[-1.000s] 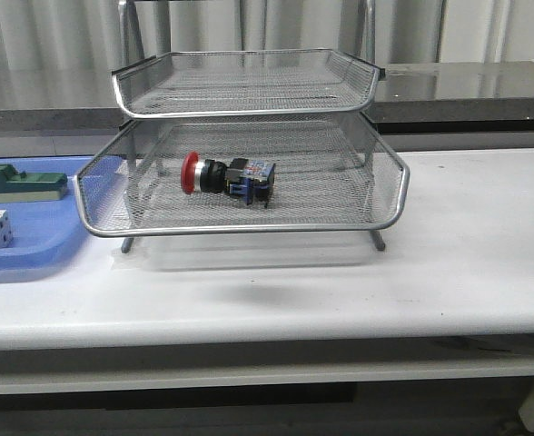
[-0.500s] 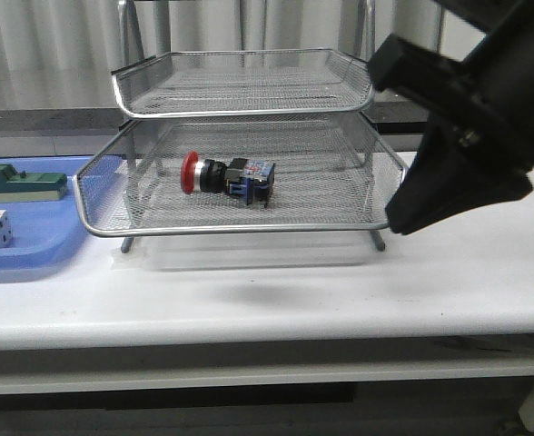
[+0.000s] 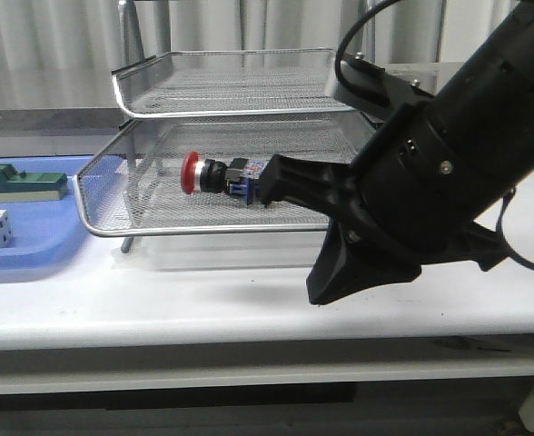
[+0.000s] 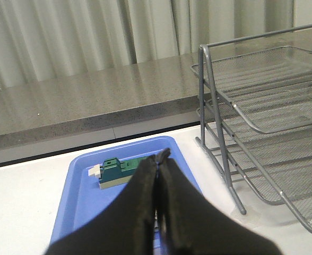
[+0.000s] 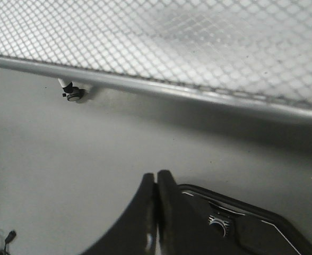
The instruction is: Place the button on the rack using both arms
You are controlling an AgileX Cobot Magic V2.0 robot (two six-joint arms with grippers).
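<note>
The button [image 3: 226,174] lies on its side on the pulled-out lower tray of the rack [image 3: 249,145], left of the frame's centre in the front view, red head pointing toward the frame's left and blue block toward the right. Judging by that, the placing itself is done, and the step in hand looks like closing up: the lower tray juts forward of the upper one and would need sliding back in.

The right gripper [image 5: 156,183] fills the right and lower centre of the front view, low over the white worktop [image 3: 485,209] just in front of the tray's front rim; its fingers are pressed together with nothing between them. The left gripper [image 4: 158,159] is out of the front view; its own camera shows its fingers pressed together too, empty, above the blue plastic tray [image 4: 81,186] that holds a green block [image 4: 119,171].

If the tray is to go in, the next move calls for a square push on the front rim, gentle enough that the button does not roll on the mesh.
</note>
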